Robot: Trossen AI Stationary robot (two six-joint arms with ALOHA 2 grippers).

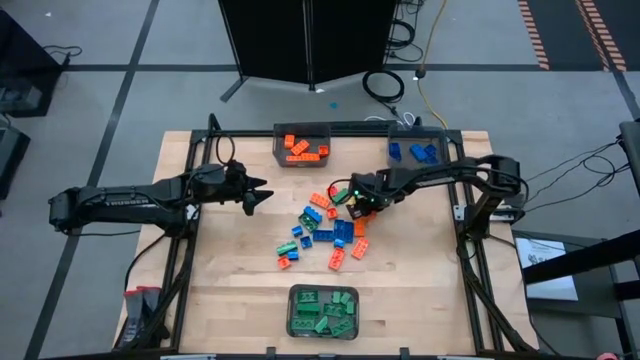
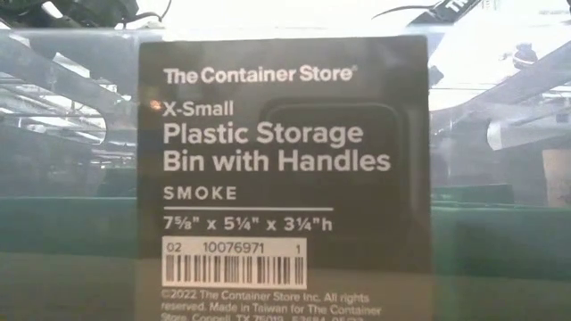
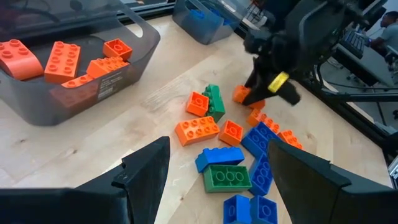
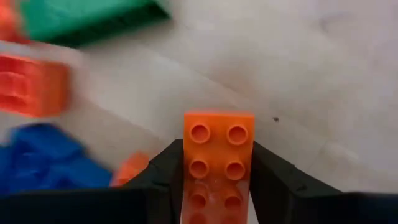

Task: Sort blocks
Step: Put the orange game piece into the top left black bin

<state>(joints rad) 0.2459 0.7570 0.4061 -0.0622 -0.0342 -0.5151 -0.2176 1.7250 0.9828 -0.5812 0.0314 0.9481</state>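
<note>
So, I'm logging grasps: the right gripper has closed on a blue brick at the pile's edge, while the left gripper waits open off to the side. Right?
Not quite: the brick between the right gripper's fingers is orange, not blue, as the right wrist view shows. The rest stands: it is at the edge of the pile, and the left gripper waits open off to the side.

Pale wooden desk (image 1: 220,290) fills frame centre. Three grey bins on it: orange-brick bin (image 1: 302,146) top centre, blue-brick bin (image 1: 418,150) upper right, green-brick bin (image 1: 323,311) bottom centre. Loose blocks (image 1: 322,232) scattered mid-desk.
</note>
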